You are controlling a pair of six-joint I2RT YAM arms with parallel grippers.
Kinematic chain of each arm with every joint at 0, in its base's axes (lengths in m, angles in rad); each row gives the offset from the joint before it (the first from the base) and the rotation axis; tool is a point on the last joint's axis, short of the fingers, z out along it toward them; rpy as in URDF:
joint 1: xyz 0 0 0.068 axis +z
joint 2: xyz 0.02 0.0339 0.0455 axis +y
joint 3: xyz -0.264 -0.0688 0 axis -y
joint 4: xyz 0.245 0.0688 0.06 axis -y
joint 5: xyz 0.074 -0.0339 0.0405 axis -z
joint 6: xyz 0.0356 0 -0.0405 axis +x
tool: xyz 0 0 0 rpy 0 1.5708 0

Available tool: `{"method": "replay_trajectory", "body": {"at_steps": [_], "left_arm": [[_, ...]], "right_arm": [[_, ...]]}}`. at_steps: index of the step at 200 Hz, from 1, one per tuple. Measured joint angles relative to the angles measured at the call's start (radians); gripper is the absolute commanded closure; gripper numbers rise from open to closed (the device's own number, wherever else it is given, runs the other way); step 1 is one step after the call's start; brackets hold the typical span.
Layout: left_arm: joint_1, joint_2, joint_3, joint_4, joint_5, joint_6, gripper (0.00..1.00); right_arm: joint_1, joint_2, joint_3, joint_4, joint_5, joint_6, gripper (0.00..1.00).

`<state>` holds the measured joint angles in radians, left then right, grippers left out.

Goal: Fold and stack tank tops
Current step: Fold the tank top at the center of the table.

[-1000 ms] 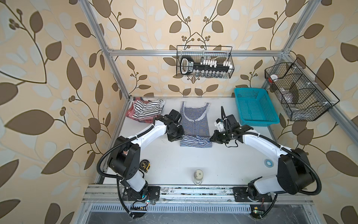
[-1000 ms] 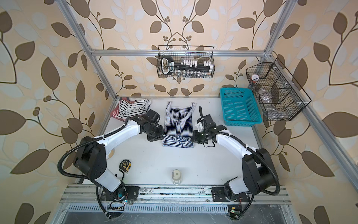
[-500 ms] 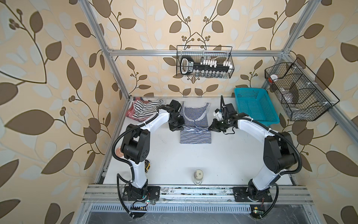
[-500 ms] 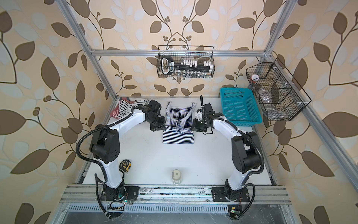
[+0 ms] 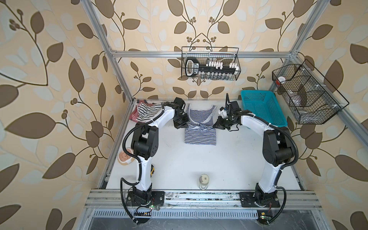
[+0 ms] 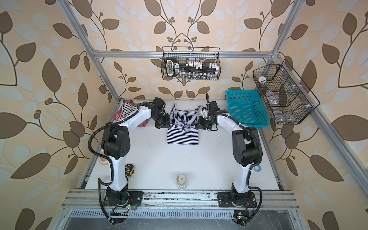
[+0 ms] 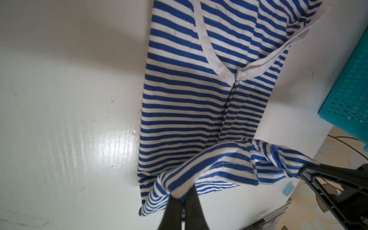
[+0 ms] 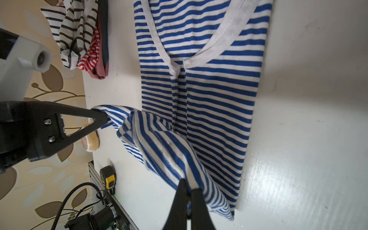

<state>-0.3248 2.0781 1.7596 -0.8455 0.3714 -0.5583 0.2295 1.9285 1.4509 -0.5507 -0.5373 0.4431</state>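
Navy-striped tank top (image 5: 200,137), hem lifted — left end effector (image 7: 182,196) and right end effector (image 8: 188,189) each pinching a corner

Teal plastic basket (image 5: 262,108), wall-hung wire rack (image 5: 237,63), tape measure (image 6: 129,169), small bottle (image 5: 203,180)

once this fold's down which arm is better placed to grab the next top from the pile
Left, likely. The pile of tops lies in the far corner beside the left arm; the right arm is across the navy-striped top, by the blue basket. Both jaws are shut on that top's hem.
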Motion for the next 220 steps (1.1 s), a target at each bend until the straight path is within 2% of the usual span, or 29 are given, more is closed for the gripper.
{"method": "replay_trajectory", "body": {"at_steps": [126,141,155,166,189,220], "left_arm": [[0.043,0.184,0.179,-0.019,0.058,0.011,1.0],[0.05,0.201,0.195,-0.019,0.069,0.012,0.89],[0.056,0.21,0.197,-0.017,0.074,0.019,0.71],[0.058,0.215,0.197,-0.018,0.078,0.006,0.63],[0.065,0.218,0.198,-0.012,0.093,0.005,0.55],[0.072,0.218,0.201,0.016,0.099,-0.008,0.52]], "right_arm": [[-0.035,0.178,0.144,-0.006,-0.029,0.001,1.0],[-0.039,0.197,0.159,-0.006,-0.033,0.002,0.97],[-0.043,0.211,0.167,-0.004,-0.036,0.005,0.9],[-0.047,0.217,0.167,-0.003,-0.037,0.005,0.85],[-0.055,0.218,0.169,0.001,-0.043,0.016,0.76],[-0.067,0.217,0.17,0.026,-0.054,0.028,0.7]]}}
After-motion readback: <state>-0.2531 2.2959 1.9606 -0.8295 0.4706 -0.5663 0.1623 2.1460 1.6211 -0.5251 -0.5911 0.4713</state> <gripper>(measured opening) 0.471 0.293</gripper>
